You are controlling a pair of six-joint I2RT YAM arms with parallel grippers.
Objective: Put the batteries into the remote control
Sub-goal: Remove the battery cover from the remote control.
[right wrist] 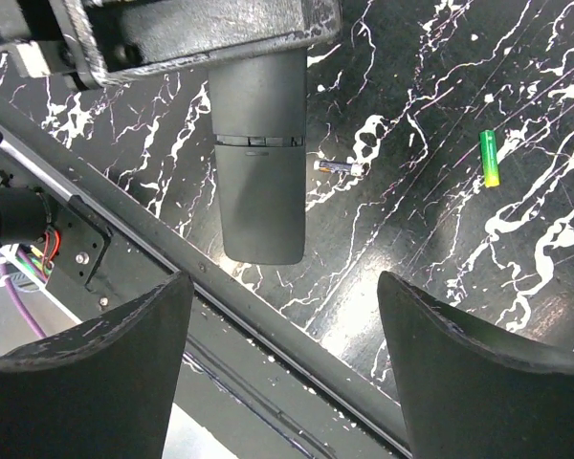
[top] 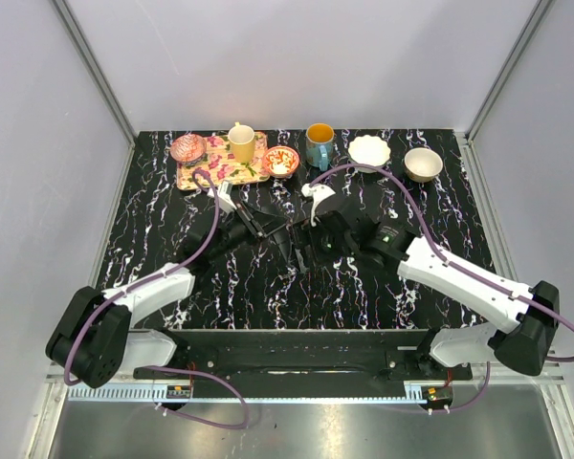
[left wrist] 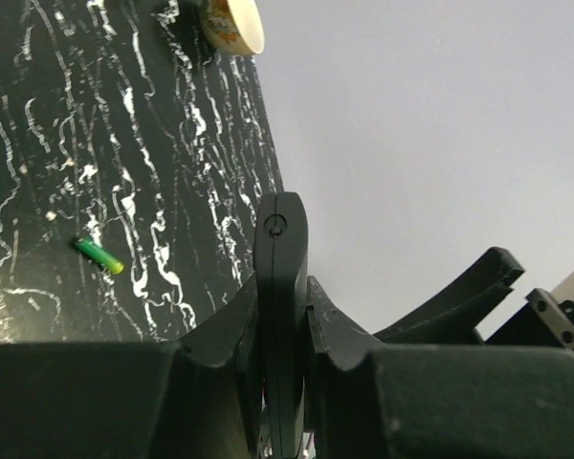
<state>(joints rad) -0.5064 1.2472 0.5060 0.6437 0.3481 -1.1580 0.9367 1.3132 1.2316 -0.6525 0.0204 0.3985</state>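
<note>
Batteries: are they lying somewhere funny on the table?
A bit. A green battery lies loose on the table, and a thinner dark cylinder, maybe another battery, lies apart from it, nearer the remote control. Neither is in the remote, which the left gripper holds in its jaws. Nothing looks spilled or broken.

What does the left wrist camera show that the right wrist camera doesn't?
Left wrist only: a patterned bowl at the table's edge, and the grey wall. Right wrist only: a small dark cylinder, probably a second battery, near the remote control. Both: the remote control clamped in the left pincer, and a green battery on the table.
</note>
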